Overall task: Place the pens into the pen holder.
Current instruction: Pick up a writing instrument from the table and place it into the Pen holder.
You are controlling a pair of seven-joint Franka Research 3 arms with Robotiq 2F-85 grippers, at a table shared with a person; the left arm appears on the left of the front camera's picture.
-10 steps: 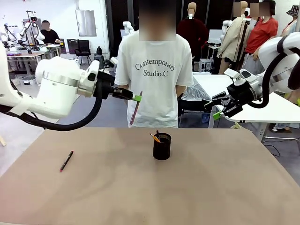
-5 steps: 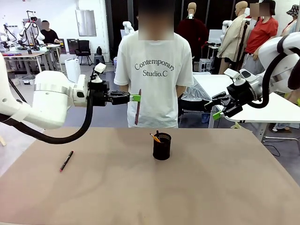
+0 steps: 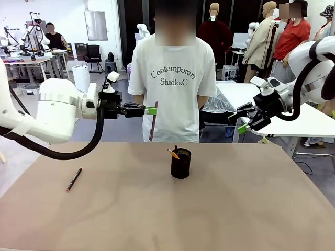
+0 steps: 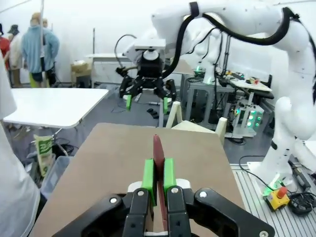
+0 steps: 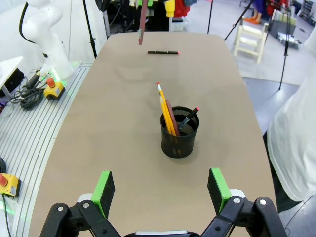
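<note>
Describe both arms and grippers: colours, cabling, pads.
The left arm and right arm are glossy white with rounded shells. A silver band rings the left one's wrist. A black cable loops outside each forearm. The left gripper and right gripper are black two-finger units with bright green pads.

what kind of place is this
Probably a robotics lab: the left arm and right arm at a table, a red emergency-stop button on the slatted metal platform by an arm's base, and a bench of electronics behind.
</note>
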